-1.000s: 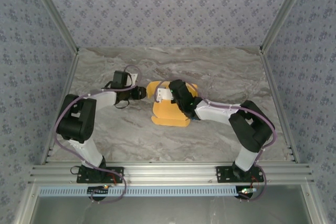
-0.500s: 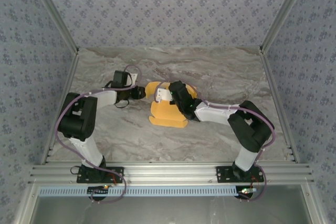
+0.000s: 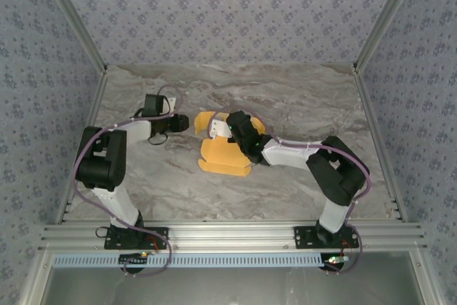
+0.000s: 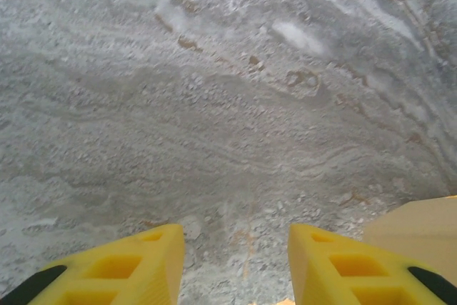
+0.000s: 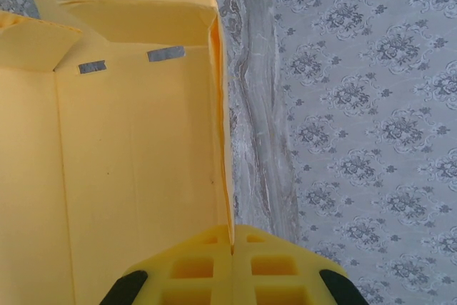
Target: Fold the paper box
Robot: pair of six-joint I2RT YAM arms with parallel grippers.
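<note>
The paper box (image 3: 223, 159) is yellow-orange cardboard, partly folded, lying at the table's middle with a rounded flap (image 3: 203, 119) raised toward the left. In the right wrist view its inner panels (image 5: 136, 162) spread out to the left, and my right gripper (image 5: 230, 242) is shut on the thin edge of one upright wall. That right gripper (image 3: 228, 136) sits over the box's top. My left gripper (image 3: 186, 123) hovers just left of the flap, apart from it. Its yellow fingers (image 4: 153, 248) stand open over bare marble, with a box corner (image 4: 421, 228) at the right.
The marble table (image 3: 300, 98) is fenced by aluminium rails and patterned walls (image 3: 228, 12) on three sides. Both arm bases (image 3: 136, 237) are bolted at the near edge. Open room lies behind and on both sides of the box.
My left gripper has drawn back to the left, away from the box flap. The right gripper, still shut on the box, has carried it a little left and toward the near edge.
</note>
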